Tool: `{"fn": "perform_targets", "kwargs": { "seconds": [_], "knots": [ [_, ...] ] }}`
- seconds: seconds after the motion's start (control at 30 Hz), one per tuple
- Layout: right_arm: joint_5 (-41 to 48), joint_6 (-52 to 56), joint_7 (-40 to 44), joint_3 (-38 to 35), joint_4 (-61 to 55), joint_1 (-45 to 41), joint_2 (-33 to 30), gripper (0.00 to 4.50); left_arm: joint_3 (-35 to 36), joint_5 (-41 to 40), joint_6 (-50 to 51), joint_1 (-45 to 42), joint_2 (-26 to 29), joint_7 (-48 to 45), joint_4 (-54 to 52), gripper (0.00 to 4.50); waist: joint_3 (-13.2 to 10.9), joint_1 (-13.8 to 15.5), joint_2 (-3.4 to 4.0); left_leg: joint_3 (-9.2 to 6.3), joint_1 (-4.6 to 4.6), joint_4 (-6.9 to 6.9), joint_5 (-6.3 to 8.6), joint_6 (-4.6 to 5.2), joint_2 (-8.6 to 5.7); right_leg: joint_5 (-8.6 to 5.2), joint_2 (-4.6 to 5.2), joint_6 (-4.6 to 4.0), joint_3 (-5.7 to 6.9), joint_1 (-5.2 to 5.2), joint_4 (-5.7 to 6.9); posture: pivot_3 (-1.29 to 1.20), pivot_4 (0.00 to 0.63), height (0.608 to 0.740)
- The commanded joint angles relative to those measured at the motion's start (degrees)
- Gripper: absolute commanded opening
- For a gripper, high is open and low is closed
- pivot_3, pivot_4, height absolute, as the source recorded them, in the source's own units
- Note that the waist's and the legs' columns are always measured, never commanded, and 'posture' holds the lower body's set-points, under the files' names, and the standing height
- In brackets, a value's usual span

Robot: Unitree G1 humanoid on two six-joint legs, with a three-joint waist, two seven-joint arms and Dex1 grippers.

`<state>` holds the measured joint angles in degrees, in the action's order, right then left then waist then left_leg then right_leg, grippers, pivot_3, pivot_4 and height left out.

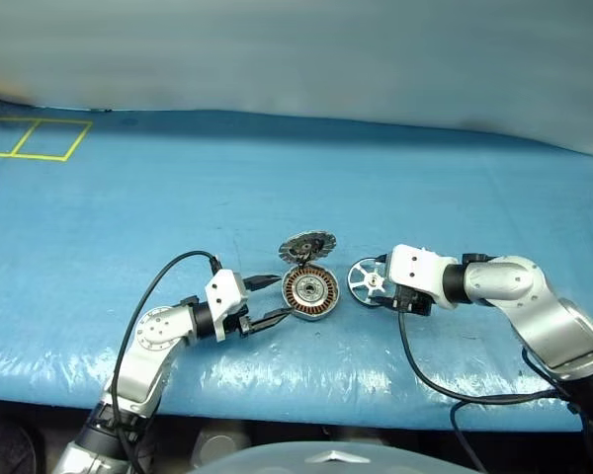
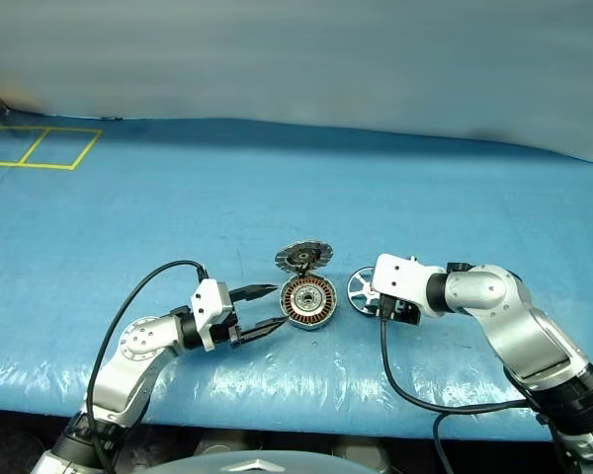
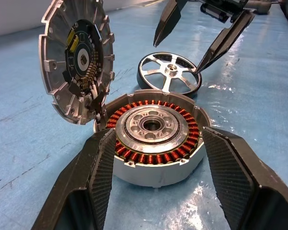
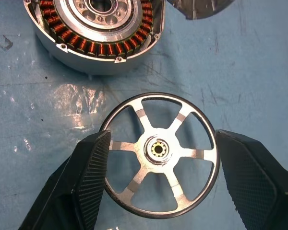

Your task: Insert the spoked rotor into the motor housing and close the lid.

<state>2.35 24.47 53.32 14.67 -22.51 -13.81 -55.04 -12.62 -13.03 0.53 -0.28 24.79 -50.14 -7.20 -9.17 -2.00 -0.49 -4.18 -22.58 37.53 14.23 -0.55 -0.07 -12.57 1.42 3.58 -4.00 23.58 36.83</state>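
The motor housing [image 1: 309,293] sits on the blue table with its copper windings showing. Its hinged lid [image 1: 306,245] stands up open at the far side, its inner face toward me. The spoked rotor [image 4: 159,154] rests on the table just right of the housing. My left gripper [image 1: 278,299] is open, with a finger [image 3: 93,177] on each side of the housing's near-left edge. My right gripper [image 4: 162,137] is open over the rotor, its black fingers [image 4: 91,177] flanking the rim.
A blue plastic sheet [image 1: 277,178] covers the table. Yellow tape squares [image 1: 40,138] mark the far left corner. Black cables [image 1: 158,281] loop from both wrists near the table's front edge [image 1: 296,400].
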Motion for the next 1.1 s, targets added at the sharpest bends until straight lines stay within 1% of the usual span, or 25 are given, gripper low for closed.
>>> {"fn": "perform_targets", "kwargs": {
  "seconds": [0.03,0.23,0.43,0.67,1.0,1.03,1.1],
  "knots": [
    [-5.3,-4.3,2.1,1.7,0.2,-2.7,-2.4,3.64,-0.4,0.0,0.0,0.3,0.0,0.1,-2.6,3.02,0.0,0.1,0.02,0.01,0.0,0.0,0.0,0.0,0.0,0.0,0.01,0.0,0.0,0.01,0.0,0.0,0.15,0.74],
    [-11.8,-9.4,6.3,6.2,3.9,-6.4,-2.9,3.64,-0.5,0.2,-0.5,0.5,-0.2,0.1,-1.9,3.02,0.0,0.3,0.03,0.0,-0.01,0.0,0.0,0.0,-0.02,0.0,0.03,-0.01,0.0,0.01,-0.01,0.0,0.15,0.74],
    [-15.3,-12.5,7.8,7.6,7.6,-8.9,-1.1,3.64,-0.4,0.4,-0.8,0.7,-0.4,0.4,-1.7,3.02,0.0,0.3,0.03,0.01,-0.02,0.02,0.0,-0.01,-0.02,0.01,0.03,-0.01,0.0,0.01,0.01,0.0,0.15,0.74],
    [-16.6,-13.0,10.3,7.9,9.3,-7.9,0.1,3.64,-0.4,0.7,-0.9,1.3,-0.5,0.9,-1.9,3.02,0.0,0.5,0.03,-0.01,-0.02,0.02,0.0,-0.01,-0.02,0.02,0.04,-0.03,0.01,0.01,0.01,0.0,0.15,0.74],
    [-18.1,-13.3,10.4,7.6,11.6,-6.8,1.3,3.64,-0.6,1.4,-2.7,1.9,-0.4,1.1,0.0,3.02,0.0,0.5,0.03,-0.02,-0.01,0.11,0.0,-0.01,-0.02,0.03,0.04,-0.02,0.01,-0.03,0.05,0.0,0.15,0.74],
    [-18.5,-13.5,10.4,7.8,12.0,-6.7,1.4,3.27,-0.7,1.6,-3.0,1.9,-0.5,1.1,0.3,3.02,0.0,0.5,0.03,-0.01,-0.01,0.12,0.0,0.0,-0.03,0.03,0.04,-0.02,0.01,-0.04,0.05,0.0,0.15,0.74],
    [-18.3,-13.2,10.7,7.9,12.2,-6.3,1.6,2.76,-0.8,1.8,-3.5,1.8,-0.6,1.0,0.7,3.02,0.0,0.6,0.03,-0.01,-0.01,0.13,0.0,0.0,-0.04,0.03,0.05,-0.01,0.01,-0.04,0.04,0.0,0.15,0.74]
  ]
}}
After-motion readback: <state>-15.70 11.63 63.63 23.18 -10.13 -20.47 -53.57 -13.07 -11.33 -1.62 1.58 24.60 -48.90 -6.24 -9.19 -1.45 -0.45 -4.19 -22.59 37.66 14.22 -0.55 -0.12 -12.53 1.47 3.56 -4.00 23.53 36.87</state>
